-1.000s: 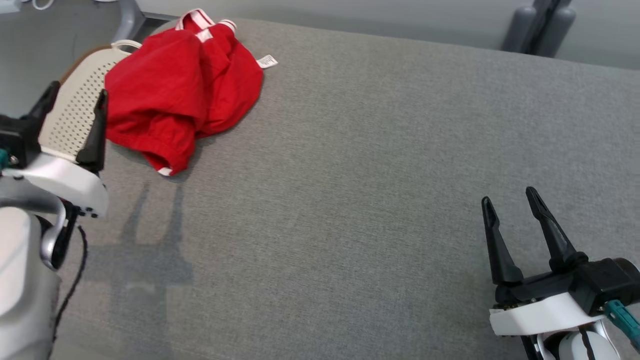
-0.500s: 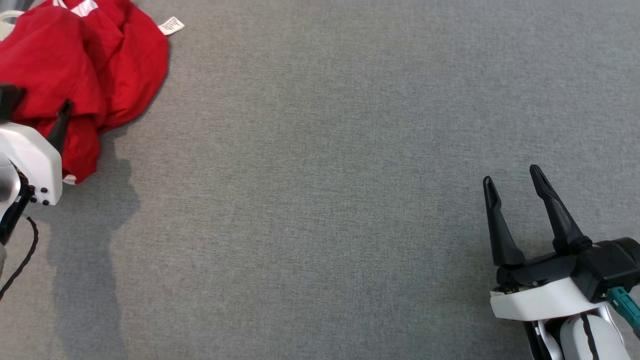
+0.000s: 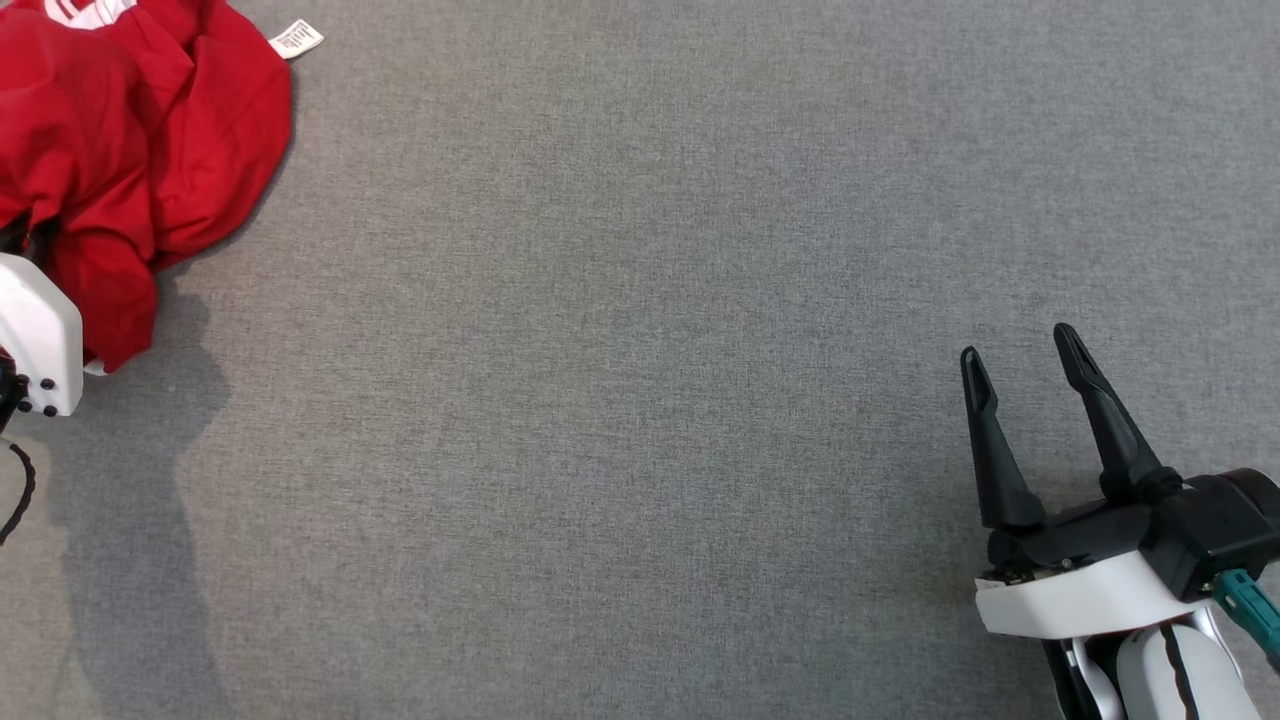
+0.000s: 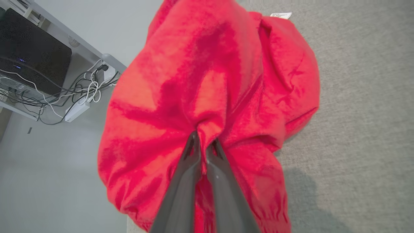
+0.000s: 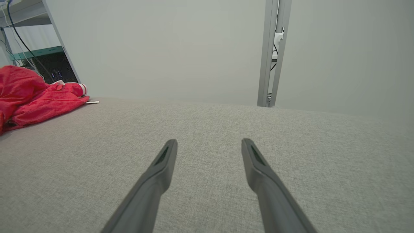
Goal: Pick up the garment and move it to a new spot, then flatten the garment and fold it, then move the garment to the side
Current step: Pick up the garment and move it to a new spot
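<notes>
Two grippers: left gripper [image 4: 203, 142], fingers pinching a bunched fold of the soft, likely limp garment [image 4: 210, 81] at the tabletop [image 3: 640, 400] left edge; right gripper [image 3: 1015, 342], fingers spread.

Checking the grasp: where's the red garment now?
The red garment is bunched at the head view's upper left, over the left edge of the grey surface, pinched in the left pincer; the open right pincer is far off, lower right.

A crumpled red garment [image 3: 130, 130] lies at the upper left of the grey surface [image 3: 640, 400]. The left tool [image 3: 22, 238] meets its folds. The right tool [image 3: 1015, 341] sits well apart, fingers spread.
</notes>
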